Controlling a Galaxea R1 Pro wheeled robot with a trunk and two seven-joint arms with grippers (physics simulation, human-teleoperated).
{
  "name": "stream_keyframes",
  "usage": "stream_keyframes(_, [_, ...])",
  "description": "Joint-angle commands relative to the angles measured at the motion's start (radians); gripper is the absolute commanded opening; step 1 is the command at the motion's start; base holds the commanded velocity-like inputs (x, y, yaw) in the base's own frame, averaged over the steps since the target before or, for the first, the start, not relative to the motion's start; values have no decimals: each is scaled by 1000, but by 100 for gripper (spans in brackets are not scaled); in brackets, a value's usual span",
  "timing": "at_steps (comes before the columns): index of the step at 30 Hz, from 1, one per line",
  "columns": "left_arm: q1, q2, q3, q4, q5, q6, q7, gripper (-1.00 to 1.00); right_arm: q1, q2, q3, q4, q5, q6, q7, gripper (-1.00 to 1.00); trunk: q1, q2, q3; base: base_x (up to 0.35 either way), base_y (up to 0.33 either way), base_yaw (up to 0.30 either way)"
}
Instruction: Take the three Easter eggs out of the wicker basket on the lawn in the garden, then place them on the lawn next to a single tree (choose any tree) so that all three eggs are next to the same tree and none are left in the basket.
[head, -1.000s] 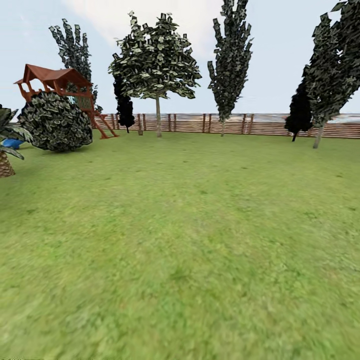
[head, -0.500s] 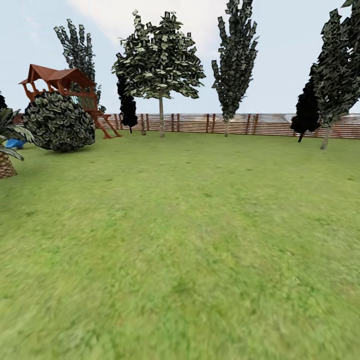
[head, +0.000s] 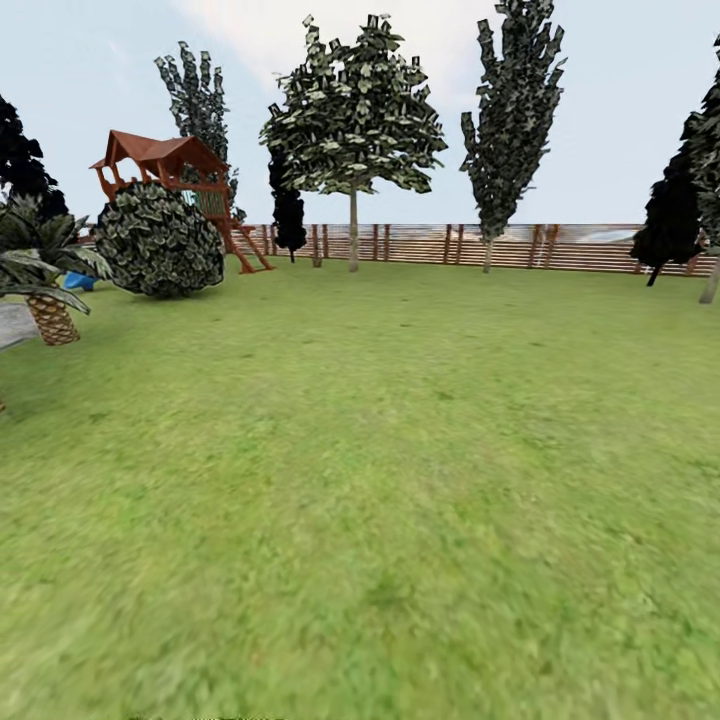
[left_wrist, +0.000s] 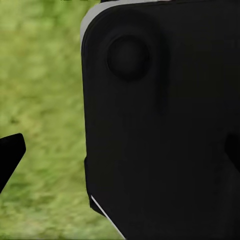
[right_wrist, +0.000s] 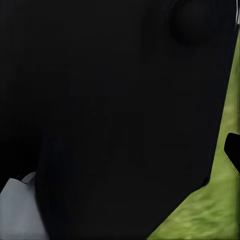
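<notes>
The whole head view has slid rightward since a second ago, so the camera has turned left: the playhouse (head: 165, 165), round bush (head: 160, 240) and palm (head: 45, 285) now sit further in. The lawn (head: 380, 470) stretches to the slatted fence (head: 560, 248), with a thin-trunked leafy tree (head: 352, 120) before it. Both wrist views face down at grass (left_wrist: 42, 100), each largely blocked by a dark robot body part (right_wrist: 110, 115). Whether the jaws on either arm stand apart or together cannot be told. No eggs or basket are seen here.
</notes>
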Motion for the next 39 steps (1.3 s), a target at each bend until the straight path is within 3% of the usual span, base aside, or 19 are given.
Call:
stream_keyframes(1, [-1,0,0,1,0,-14,0,100,0,0,0,1,0,-3,-1,100,0,0,-1,36,0,243])
stream_keyframes(10, [-1,0,0,1,-1,-61,0,100,0,0,0,0,0,-3,0,100,0,0,-7,12,0,230])
stream_keyframes(39, [-1,1,1,3,0,-66,0,100,0,-3,-2,-2,1,-3,0,100,-111,203,81,0,0,17])
